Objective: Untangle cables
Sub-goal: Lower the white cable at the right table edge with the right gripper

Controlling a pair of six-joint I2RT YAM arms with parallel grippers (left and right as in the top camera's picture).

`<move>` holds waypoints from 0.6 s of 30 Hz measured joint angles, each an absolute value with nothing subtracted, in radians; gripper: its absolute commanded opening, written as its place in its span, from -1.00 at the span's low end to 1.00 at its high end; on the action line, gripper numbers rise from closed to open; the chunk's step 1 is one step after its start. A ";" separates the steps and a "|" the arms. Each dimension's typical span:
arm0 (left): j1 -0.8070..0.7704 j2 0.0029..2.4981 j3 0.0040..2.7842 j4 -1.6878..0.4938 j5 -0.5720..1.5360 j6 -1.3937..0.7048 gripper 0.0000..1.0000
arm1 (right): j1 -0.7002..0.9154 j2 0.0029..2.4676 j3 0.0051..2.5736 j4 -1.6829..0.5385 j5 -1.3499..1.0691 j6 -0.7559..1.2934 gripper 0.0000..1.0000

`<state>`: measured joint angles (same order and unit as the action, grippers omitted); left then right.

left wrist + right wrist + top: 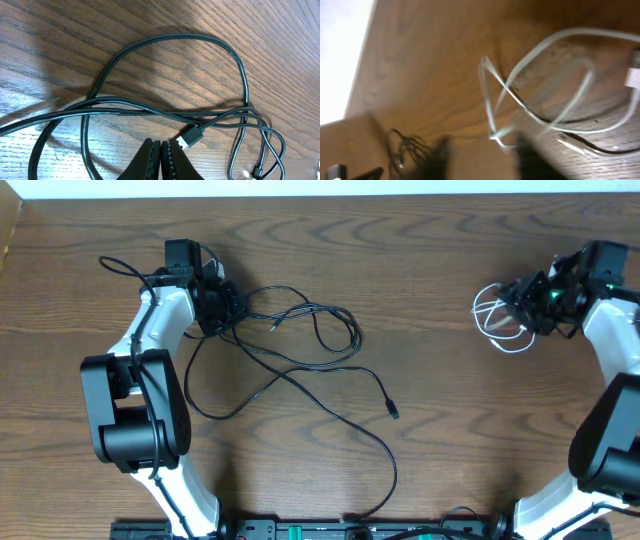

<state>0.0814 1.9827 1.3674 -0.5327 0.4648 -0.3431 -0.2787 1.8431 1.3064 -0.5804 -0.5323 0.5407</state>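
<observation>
In the left wrist view the left gripper (160, 150) has its two fingers pressed together with nothing visible between them, so it is closed on empty air. Just beside its tips lies a black USB plug (190, 138), and past that the black cables (170, 112) cross each other in several loops flat on the table (450, 440).

The right wrist view is blurred. The right gripper (487, 152) shows as two dark fingers standing apart, so it is spread, over a crossing of the white cable (530, 107). Whether it touches the cord cannot be told. The white plug (634, 75) sits at the far right edge.

From overhead, the white cord lies in a small coil at the right, well apart from the black snarl at the left, so it seems already separated. The black pair looks like the work left.

To do this step well, I judge the left claw should open, take one black cord close behind the plug, and draw that free end back out through the loops slowly, away from the knot
</observation>
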 measured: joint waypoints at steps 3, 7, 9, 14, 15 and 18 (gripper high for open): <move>0.081 1.983 1.367 -0.533 0.465 -0.344 -0.81 | -0.278 1.857 1.306 -0.610 -0.475 0.511 0.62; 0.081 1.983 1.367 -0.532 0.465 -0.343 -0.83 | -0.278 1.857 1.306 -0.648 -0.377 0.506 0.63; 0.081 1.983 1.367 -0.533 0.465 -0.343 -0.82 | -0.278 1.857 1.306 -0.678 -0.317 0.506 0.62; 0.081 1.983 1.367 -0.533 0.465 -0.343 -0.82 | -0.277 1.857 1.306 -0.738 -0.152 0.504 0.65; 0.081 1.983 1.367 -0.533 0.465 -0.343 -0.83 | -0.277 1.857 1.305 -0.742 -0.115 0.504 0.67; 0.081 1.983 1.367 -0.533 0.465 -0.344 -0.82 | -0.277 1.857 1.299 -0.739 -0.025 0.503 0.68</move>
